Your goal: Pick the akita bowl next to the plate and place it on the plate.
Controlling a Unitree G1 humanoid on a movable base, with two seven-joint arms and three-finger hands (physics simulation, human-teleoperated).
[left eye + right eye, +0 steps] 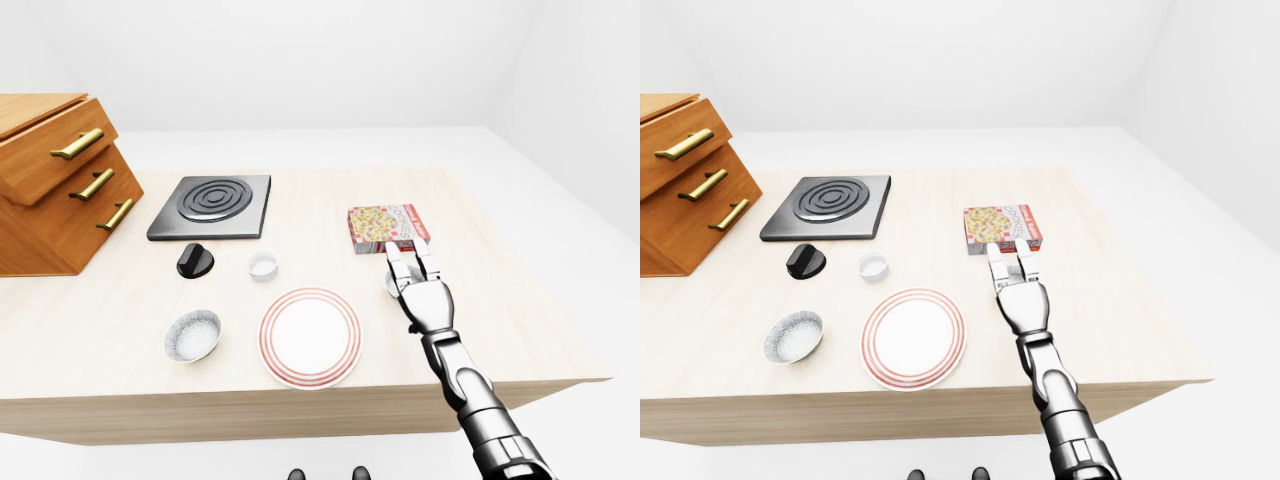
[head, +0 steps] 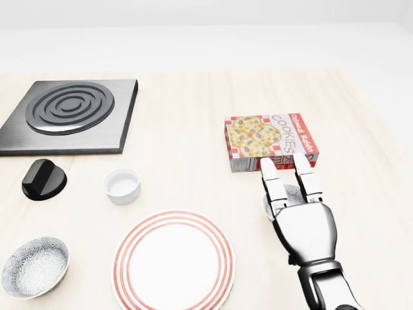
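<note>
The red-rimmed white plate (image 2: 174, 265) lies near the bottom of the head view. Just right of it, a grey patterned akita bowl (image 2: 292, 194) is mostly hidden under my right hand (image 2: 284, 161); only slivers show between and beside the fingers (image 2: 273, 184). That hand is open, with its fingers stretched flat over the bowl and pointing at the cookie box. A second grey patterned bowl (image 2: 35, 265) sits left of the plate, untouched. My left hand does not show in any view.
A cookie box (image 2: 268, 137) lies just beyond the fingertips. A small white ramekin (image 2: 122, 185), a black knob (image 2: 43, 177) and a stove plate (image 2: 68, 113) sit up and left of the plate. A wooden drawer cabinet (image 1: 50, 185) stands at the far left.
</note>
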